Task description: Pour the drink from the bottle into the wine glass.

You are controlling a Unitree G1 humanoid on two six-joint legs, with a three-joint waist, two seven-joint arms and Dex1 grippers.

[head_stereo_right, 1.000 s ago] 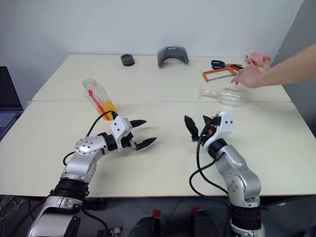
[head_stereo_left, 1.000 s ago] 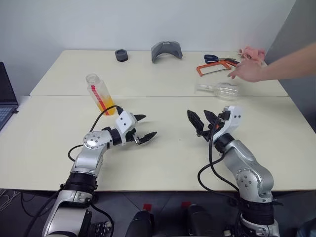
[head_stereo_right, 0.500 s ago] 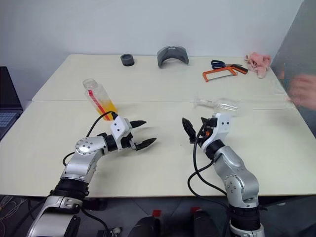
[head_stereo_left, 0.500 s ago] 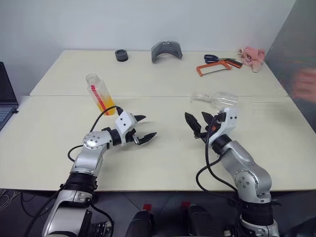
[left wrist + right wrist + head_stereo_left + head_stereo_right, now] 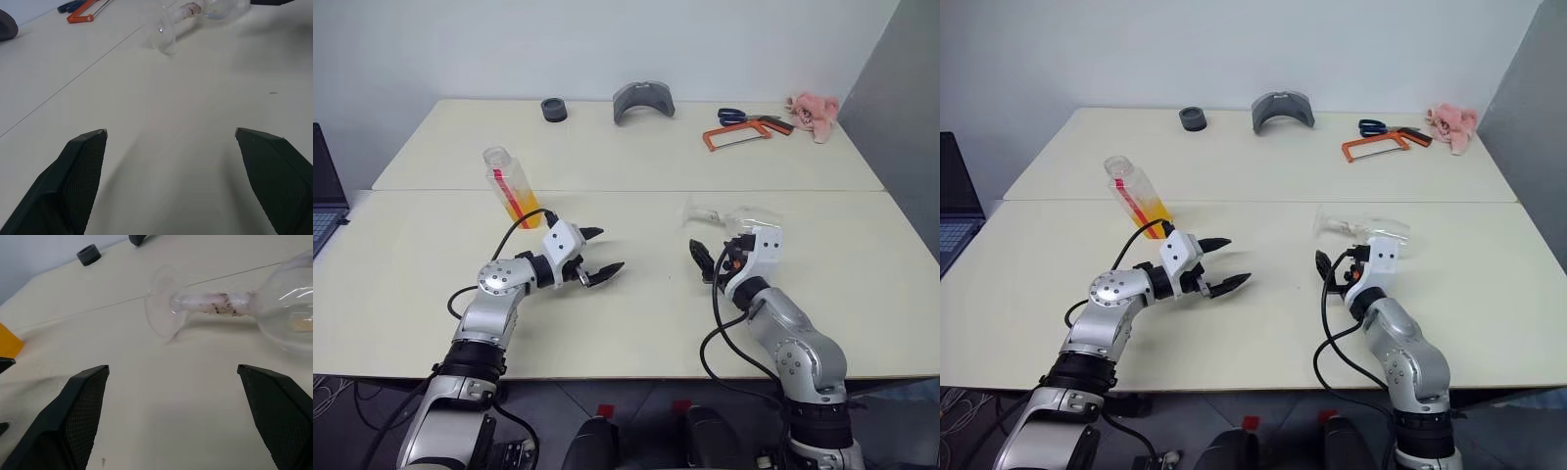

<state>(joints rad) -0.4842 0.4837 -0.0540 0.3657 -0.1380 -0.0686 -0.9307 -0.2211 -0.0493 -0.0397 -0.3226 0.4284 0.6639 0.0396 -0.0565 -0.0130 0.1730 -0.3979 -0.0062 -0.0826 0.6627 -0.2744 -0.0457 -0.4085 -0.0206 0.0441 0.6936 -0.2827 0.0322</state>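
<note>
The bottle (image 5: 509,184) stands at the table's left, clear with a red stripe down its side, and the orange drink (image 5: 525,211) fills its lower part. My left gripper (image 5: 605,251) hangs open just right of the bottle and nearer me, nothing between its fingers. The wine glass (image 5: 732,212) lies on its side at centre right, foot (image 5: 164,308) pointing left and bowl (image 5: 288,318) right. My right gripper (image 5: 710,262) is open and low over the table, just on the near side of the glass and not touching it. The left wrist view shows the glass's foot (image 5: 159,32) far ahead.
Along the back edge lie a black round piece (image 5: 553,110), a grey curved part (image 5: 643,100), scissors (image 5: 736,116), an orange hacksaw (image 5: 739,133) and a pink cloth (image 5: 811,110). A laptop (image 5: 325,196) sits at the far left. A seam (image 5: 607,190) runs between the two tables.
The person's hand has pulled away to the right and out of view. The wine glass has come nearer, now lying just beyond my right gripper, which has sunk a little. Left arm unmoved.
</note>
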